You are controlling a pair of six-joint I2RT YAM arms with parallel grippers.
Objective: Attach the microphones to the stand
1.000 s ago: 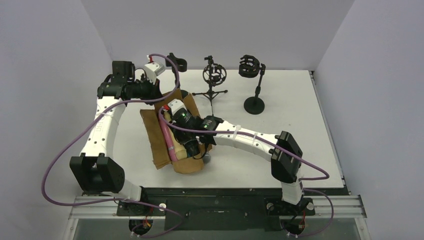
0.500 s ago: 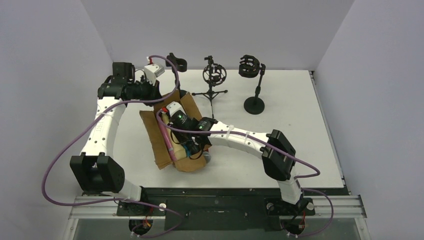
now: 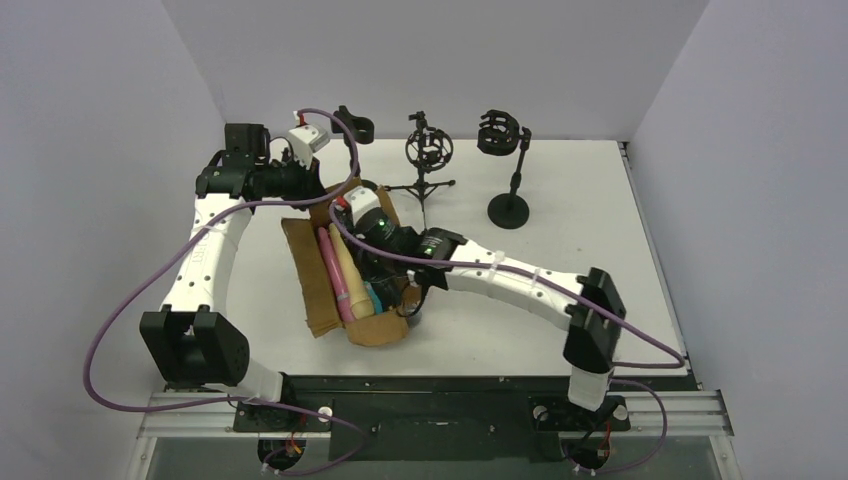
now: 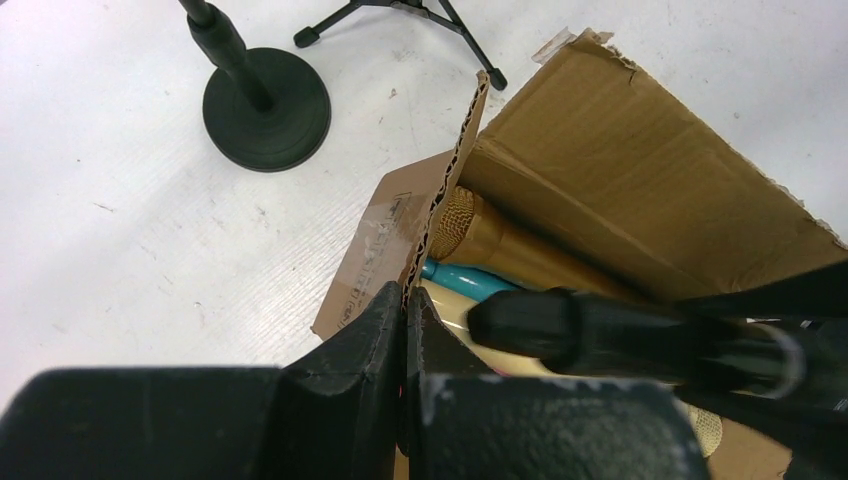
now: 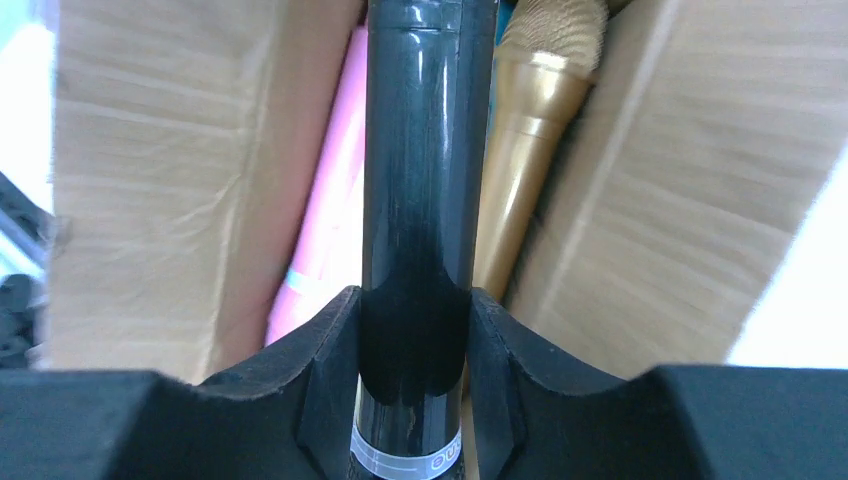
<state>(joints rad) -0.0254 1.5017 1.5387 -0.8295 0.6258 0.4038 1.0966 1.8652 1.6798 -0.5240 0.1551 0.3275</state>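
Table point(image 3: 600, 200) carried the cardboard box point(image 3: 318, 300), w/ tripod stand point(image 3: 428, 150) and round-base stand point(image 3: 509, 205) behind it, no mic on either. L gripper point(image 4: 405, 325) was pinched shut on the box's flap point(image 4: 445, 190). R gripper point(image 5: 415, 330) was clamped round the black mic point(image 5: 418, 170), which was being lifted out of the box, pink mic point(image 5: 325, 220) and gold mic point(image 5: 525, 150) either side. Risk: glossy barrel could slip or twist on lift, or snag neighbours and drag the box if the flap tore.

microphones point(image 3: 336, 280) in view 5 (pink point(image 5: 330, 200), cream point(image 3: 350, 272), teal point(image 4: 470, 278), gold point(image 5: 520, 150), black point(image 5: 415, 150)) | stands point(image 3: 510, 180) 3 | cardboard box point(image 3: 312, 295) 1 | robot arms point(image 3: 205, 250) 2
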